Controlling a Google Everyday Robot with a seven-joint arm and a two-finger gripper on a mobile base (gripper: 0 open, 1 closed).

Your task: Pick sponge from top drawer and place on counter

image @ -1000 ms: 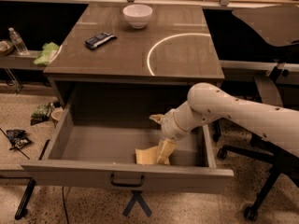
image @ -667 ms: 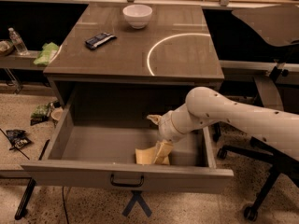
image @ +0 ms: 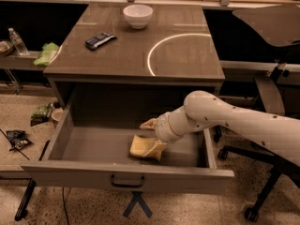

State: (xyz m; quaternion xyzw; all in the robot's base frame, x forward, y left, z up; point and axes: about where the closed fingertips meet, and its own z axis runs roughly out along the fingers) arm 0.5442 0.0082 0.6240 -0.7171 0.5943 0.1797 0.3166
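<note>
Drawer [image: 70,175] is pulled well out from under the bench [image: 187,60], so the opening step looks done. Sponge [image: 140,146] lies on the drawer floor, roughly centre and nearer the front wall at 6 o'clock; not lifted. Hand [image: 148,138] is down inside the drawer right at the sponge, coming in from 3 o'clock on the arm [image: 220,121]. It looks in contact, but it hasn't closed on the sponge: it is more than half open, can't tell whether it is moving. Judgement: task is at the grasp stage. Left to do: secure the grip, lift clear, carry to the bench top, release. Clearances: the arm crosses close over the drawer's right side wall at 3 o'clock, and the bench's front edge overhangs the back of the drawer at 12 o'clock. The lift probably has to go up and out toward 6 o'clock before swinging onto the top. Nothing else visible in the drawer. On the bench top: bowl [image: 138,15] at 12 o'clock near the back edge, dark flat gadget [image: 100,40] at 10 o'clock, white arc [image: 161,43] on the right half. The area inside the arc and the front strip are bare, so that's the likely drop zone and the nearest. Chair [image: 267,191] base sits off the drawer's right front corner at 4 o'clock, under the arm; worth watching on retract.
</note>
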